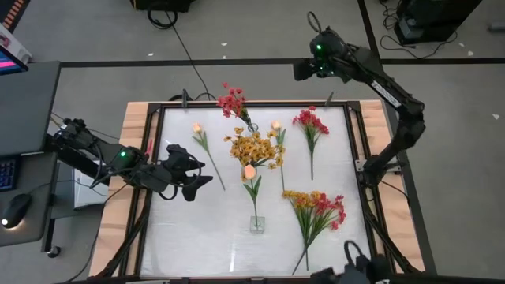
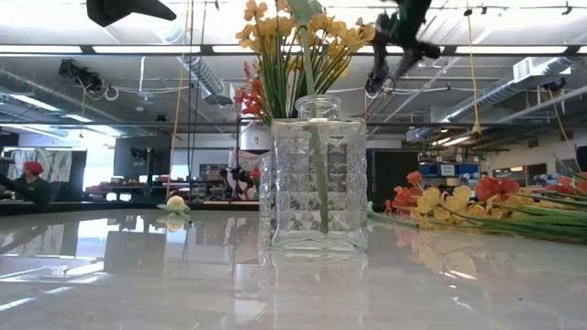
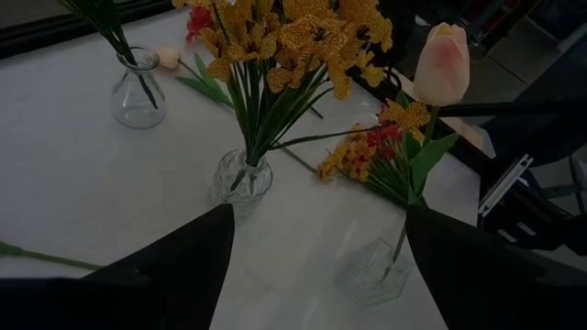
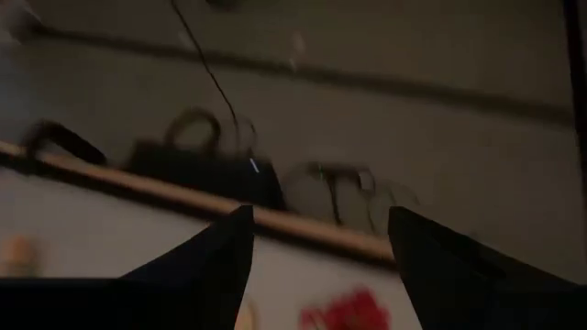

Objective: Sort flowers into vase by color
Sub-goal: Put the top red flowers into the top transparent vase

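Three glass vases stand in a row down the table's middle. The far one (image 1: 251,126) holds red flowers (image 1: 231,101), the middle one (image 3: 240,179) yellow flowers (image 1: 254,148), and the near one (image 1: 257,223) a peach tulip (image 3: 440,64). Loose flowers lie flat on the table: a peach bud (image 1: 201,140) at the left, another (image 1: 278,136) right of the yellow bunch, a red sprig (image 1: 310,126), and a yellow-and-red bunch (image 1: 316,209). My left gripper (image 1: 197,173) hovers open and empty left of the vases. My right gripper (image 1: 304,71) is open and empty, high over the far edge.
A black frame (image 1: 357,134) borders the white table top, with wooden strips (image 1: 134,126) outside it. Cables (image 1: 181,47) run on the floor beyond the far edge. A desk with a mouse (image 1: 16,209) stands at the left. Bare table lies at the near left.
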